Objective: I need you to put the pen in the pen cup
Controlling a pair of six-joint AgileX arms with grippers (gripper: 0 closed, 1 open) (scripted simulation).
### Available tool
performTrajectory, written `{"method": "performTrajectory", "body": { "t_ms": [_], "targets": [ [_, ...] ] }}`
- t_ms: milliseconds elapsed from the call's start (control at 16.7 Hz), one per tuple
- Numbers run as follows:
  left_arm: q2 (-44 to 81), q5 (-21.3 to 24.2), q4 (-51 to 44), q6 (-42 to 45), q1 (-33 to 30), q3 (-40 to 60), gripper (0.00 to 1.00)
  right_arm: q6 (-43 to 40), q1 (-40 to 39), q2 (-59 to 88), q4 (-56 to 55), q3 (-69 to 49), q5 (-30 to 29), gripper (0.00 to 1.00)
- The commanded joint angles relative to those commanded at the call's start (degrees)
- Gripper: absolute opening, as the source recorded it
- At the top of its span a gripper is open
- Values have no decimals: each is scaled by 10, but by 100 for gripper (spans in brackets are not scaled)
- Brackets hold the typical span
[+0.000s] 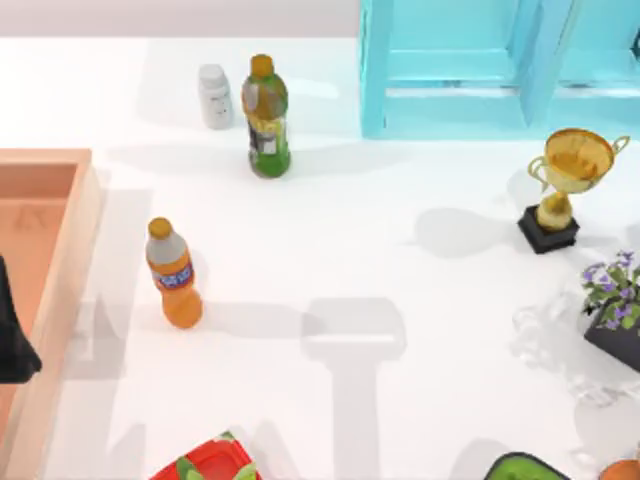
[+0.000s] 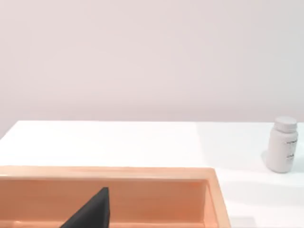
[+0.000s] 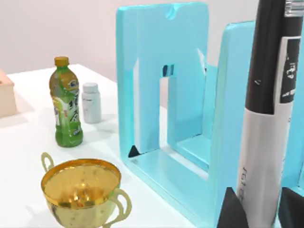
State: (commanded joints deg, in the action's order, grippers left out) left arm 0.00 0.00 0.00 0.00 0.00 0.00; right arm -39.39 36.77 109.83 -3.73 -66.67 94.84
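You've got the pen (image 3: 266, 118) pinched upright between the right gripper (image 3: 261, 211)'s dark fingertips (image 3: 232, 211), black end up and white barrel down in the grip, right next to the big light-blue holder (image 3: 161, 95). I'm guessing that's the pen cup, it's the only thing here with slots. So this looks like the carry-and-line-up bit.

To do it well, work big to small. First get the whole arm over the holder at the table's far right. Then pick one compartment and centre on it, because the dividers are tall and thin and a tilted pen will catch on one. Keep the pen vertical and lower it well inside the walls before you let go (drop it from high up and I'd expect it to bounce out). The gold trophy (image 3: 80, 187) sits near the holder's front, so don't swing low on that side.

The surface is a plain white table (image 1: 400, 250) against a bare pale wall (image 2: 142, 57), and it's pretty cluttered. There's a wooden tray (image 1: 70, 250) on the left with the left gripper (image 1: 12, 335) parked over it (can't tell how it's set). After that come a green bottle (image 3: 65, 109), an orange bottle (image 1: 174, 275), a small plant (image 1: 612, 300) and a white pill bottle (image 3: 90, 102).
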Motion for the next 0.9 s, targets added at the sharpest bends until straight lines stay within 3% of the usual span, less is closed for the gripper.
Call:
{"method": "performTrajectory", "body": {
  "t_ms": [180, 900],
  "targets": [
    [0, 0, 0, 0, 0, 0, 100, 0, 0, 0, 0, 0, 0, 0],
    [0, 0, 0, 0, 0, 0, 100, 0, 0, 0, 0, 0, 0, 90]
  ]
}}
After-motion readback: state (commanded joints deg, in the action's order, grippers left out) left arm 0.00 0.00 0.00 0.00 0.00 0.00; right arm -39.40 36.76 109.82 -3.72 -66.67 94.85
